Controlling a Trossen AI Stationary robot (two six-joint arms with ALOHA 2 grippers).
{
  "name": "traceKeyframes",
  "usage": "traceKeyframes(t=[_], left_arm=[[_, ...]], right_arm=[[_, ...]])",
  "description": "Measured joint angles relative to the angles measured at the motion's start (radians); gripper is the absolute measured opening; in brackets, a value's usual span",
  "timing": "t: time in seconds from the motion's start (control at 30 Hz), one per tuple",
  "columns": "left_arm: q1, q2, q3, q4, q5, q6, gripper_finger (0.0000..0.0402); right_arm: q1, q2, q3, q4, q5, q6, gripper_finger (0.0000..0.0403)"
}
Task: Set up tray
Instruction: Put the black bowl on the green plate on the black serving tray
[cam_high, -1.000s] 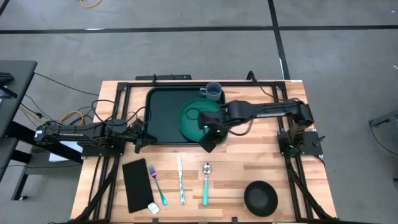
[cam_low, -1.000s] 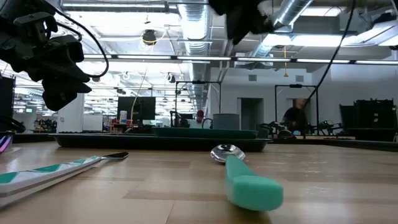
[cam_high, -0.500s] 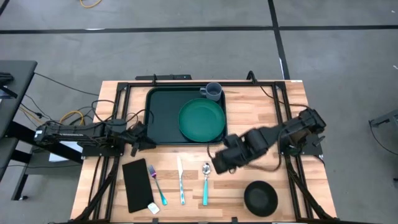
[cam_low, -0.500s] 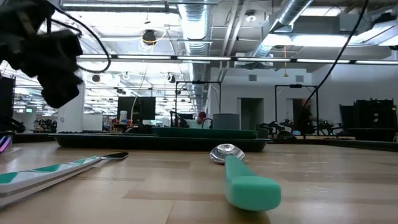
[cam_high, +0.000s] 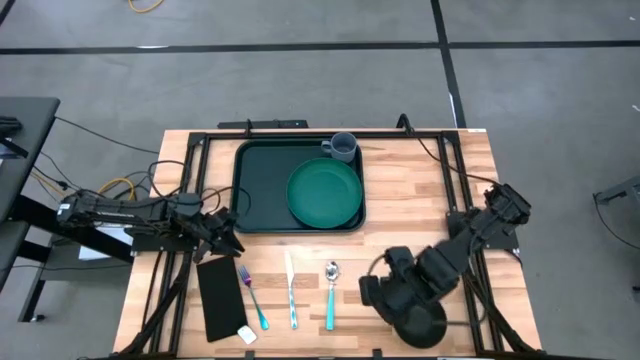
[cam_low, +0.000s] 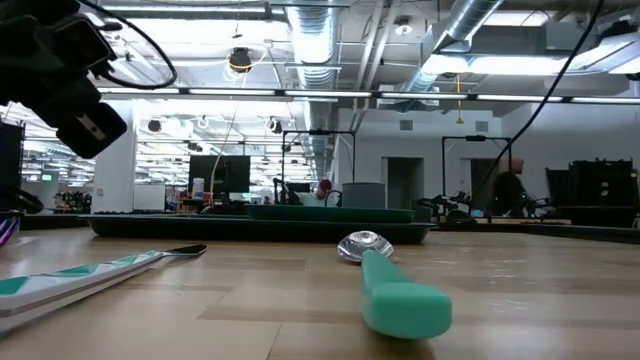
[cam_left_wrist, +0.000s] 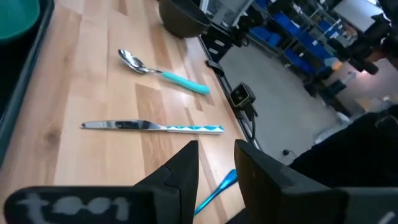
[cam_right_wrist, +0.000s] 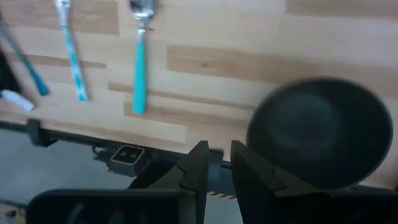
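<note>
The dark green tray (cam_high: 262, 185) lies at the table's far middle with a round green plate (cam_high: 324, 193) in its right half. A grey mug (cam_high: 343, 147) stands at its far right corner. My left gripper (cam_high: 224, 238) hovers between the tray's near left corner and the black napkin (cam_high: 220, 298), its fingers a narrow gap apart (cam_left_wrist: 216, 149) and empty. My right gripper (cam_high: 385, 290) hovers beside the black bowl (cam_high: 420, 320) at the near right, fingers a narrow gap apart (cam_right_wrist: 219, 149) and empty.
A fork (cam_high: 252, 297), a knife (cam_high: 291, 290) and a teal-handled spoon (cam_high: 330, 295) lie side by side near the front edge, between the napkin and the bowl. A small white item (cam_high: 246, 335) lies at the napkin's near corner. Bare wood shows right of the tray.
My right gripper has left the green plate on the tray and swung toward the table's near right, ending over the black bowl's left side. My left gripper has moved a little toward the near edge, toward the napkin. The plate stays in the tray.
</note>
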Motion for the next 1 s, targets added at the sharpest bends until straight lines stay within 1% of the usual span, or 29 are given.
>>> traceKeyframes(t=[0.13, 0.23, 0.4, 0.5, 0.63, 0.7, 0.9, 1.0], left_arm=[[-0.056, 0.0, 0.0, 0.011, -0.048, -0.009, 0.0092], [-0.093, 0.0, 0.0, 0.01, -0.078, 0.0, 0.0092], [-0.138, 0.0, 0.0, 0.006, -0.122, 0.016, 0.0092], [-0.147, 0.0, 0.0, -0.01, -0.151, 0.047, 0.0092], [-0.147, 0.0, 0.0, -0.006, -0.185, 0.047, 0.0092], [-0.147, 0.0, 0.0, -0.008, -0.184, 0.045, 0.0092], [-0.147, 0.0, 0.0, -0.008, -0.185, 0.028, 0.0092], [-0.147, 0.0, 0.0, -0.008, -0.185, 0.027, 0.0092]], right_arm=[[0.033, 0.001, -0.075, 0.062, -0.008, 0.076, 0.006], [0.033, 0.002, -0.153, 0.165, -0.013, 0.09, 0.006], [0.032, 0.002, -0.249, 0.296, -0.061, 0.134, 0.006], [0.031, 0.003, -0.271, 0.304, -0.077, 0.149, 0.006], [0.019, 0.002, -0.279, 0.233, -0.16, 0.151, 0.006], [0.019, 0.002, -0.279, 0.212, -0.168, 0.151, 0.006], [0.019, 0.004, -0.28, 0.226, -0.173, 0.153, 0.006], [0.019, 0.039, -0.295, 0.255, -0.21, 0.153, 0.006]])
